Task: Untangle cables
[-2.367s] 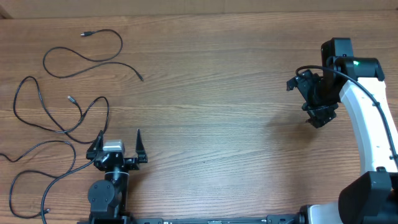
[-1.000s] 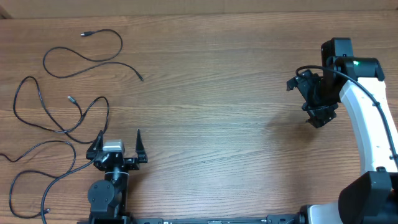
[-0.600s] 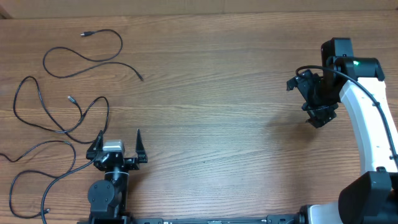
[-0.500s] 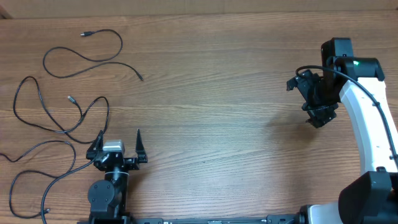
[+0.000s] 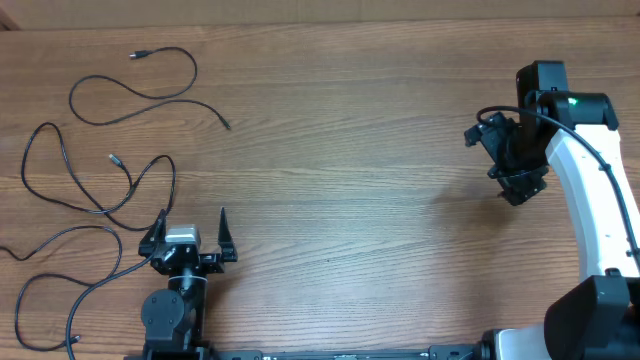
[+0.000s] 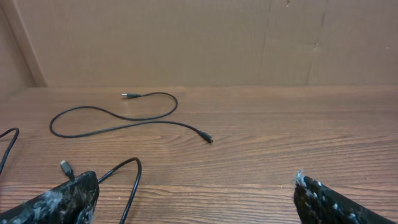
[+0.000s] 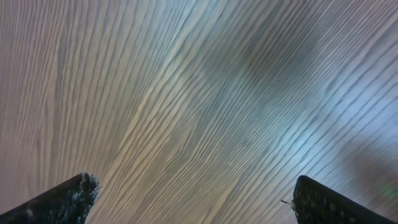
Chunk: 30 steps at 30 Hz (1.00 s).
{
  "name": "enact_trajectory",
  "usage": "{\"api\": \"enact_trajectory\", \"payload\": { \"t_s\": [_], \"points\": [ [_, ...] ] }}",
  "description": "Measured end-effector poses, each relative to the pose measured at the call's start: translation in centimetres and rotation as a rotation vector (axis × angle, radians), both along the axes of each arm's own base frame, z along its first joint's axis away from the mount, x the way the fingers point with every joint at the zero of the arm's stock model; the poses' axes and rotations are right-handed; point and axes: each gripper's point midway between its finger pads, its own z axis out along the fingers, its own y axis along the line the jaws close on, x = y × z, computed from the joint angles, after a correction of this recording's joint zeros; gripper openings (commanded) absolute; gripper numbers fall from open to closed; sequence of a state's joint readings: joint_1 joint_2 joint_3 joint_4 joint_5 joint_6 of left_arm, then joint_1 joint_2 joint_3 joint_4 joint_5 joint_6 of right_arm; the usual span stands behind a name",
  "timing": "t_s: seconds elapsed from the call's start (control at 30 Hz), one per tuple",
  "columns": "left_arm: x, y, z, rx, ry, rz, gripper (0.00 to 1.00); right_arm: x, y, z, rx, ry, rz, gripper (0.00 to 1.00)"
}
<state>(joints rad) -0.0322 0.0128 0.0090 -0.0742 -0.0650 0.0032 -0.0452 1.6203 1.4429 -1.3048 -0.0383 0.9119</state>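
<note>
Almost nothing had changed. My left end effector (image 5: 192,215) had stayed parked low over the table (image 5: 350,150), fingers spread wide apart and holding nothing. The right end effector (image 5: 518,188), far off to the right of the left one, had only drifted a touch. Its wrist view showed its fingers apart too, with bare wood between them.

The cables (image 5: 193,70) had not moved. One cord (image 6: 208,138) lay alone beyond the left end effector, clear of the rest. The other cords sprawled in loose loops just to the left of it, one strand passing close by its left finger. They appeared to cross each other there.

I judged that the sorting was partly done and at a pause, with those nearer loops left to separate.
</note>
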Motion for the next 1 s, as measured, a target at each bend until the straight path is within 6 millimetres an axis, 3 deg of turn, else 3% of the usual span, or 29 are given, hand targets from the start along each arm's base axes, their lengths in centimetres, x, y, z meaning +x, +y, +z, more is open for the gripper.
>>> {"api": "enact_trajectory", "payload": {
  "t_s": [0.13, 0.5, 0.8, 1.0],
  "points": [
    [0.0, 0.0, 0.0, 0.000, 0.000, 0.000, 0.99, -0.2, -0.6, 0.8, -0.038, -0.025, -0.006, 1.00],
    [0.0, 0.0, 0.0, 0.000, 0.000, 0.000, 1.00, -2.1, -2.8, 6.6, -0.174, -0.243, -0.044, 1.00],
    [0.0, 0.0, 0.0, 0.000, 0.000, 0.000, 1.00, -3.9, -3.5, 7.3, -0.223, -0.338, -0.068, 1.00],
    [0.0, 0.0, 0.0, 0.000, 0.000, 0.000, 1.00, -4.4, -4.1, 6.3, -0.269, -0.392, -0.052, 1.00]
  ]
}}
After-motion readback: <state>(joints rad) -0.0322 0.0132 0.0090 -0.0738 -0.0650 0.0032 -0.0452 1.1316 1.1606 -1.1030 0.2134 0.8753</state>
